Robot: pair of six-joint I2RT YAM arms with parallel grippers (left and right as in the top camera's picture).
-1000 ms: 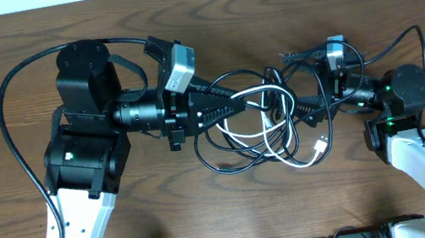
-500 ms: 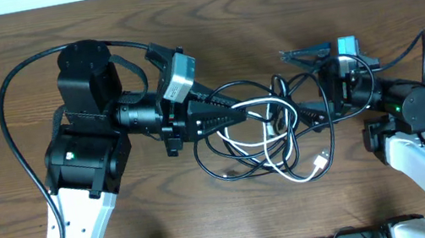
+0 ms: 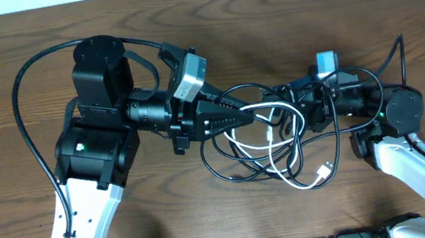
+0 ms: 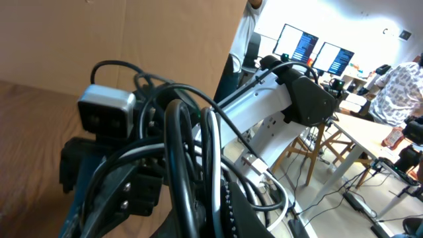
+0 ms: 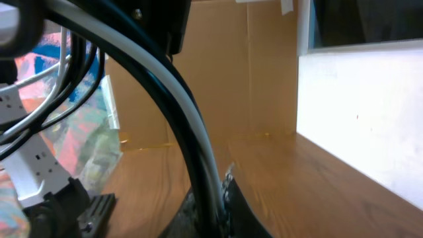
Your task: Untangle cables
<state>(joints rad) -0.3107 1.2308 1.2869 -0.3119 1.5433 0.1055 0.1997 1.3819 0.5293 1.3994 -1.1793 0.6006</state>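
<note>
Overhead: the thin black cords (image 3: 221, 172) and a shorter white cord (image 3: 273, 152) lie in one knotted bundle between and below the left gripper (image 3: 257, 116) and right gripper (image 3: 301, 113). Nothing is separated yet.

Left wrist: the jaws are narrow and appear to pinch black loops.

Right wrist: the jaws are closed on white and black strands together.

No text, label, brand or number can be read anywhere.

Matt wood-grain table (image 3: 263, 8); cables (image 3: 270, 134) perhaps glossy rubber.
</note>
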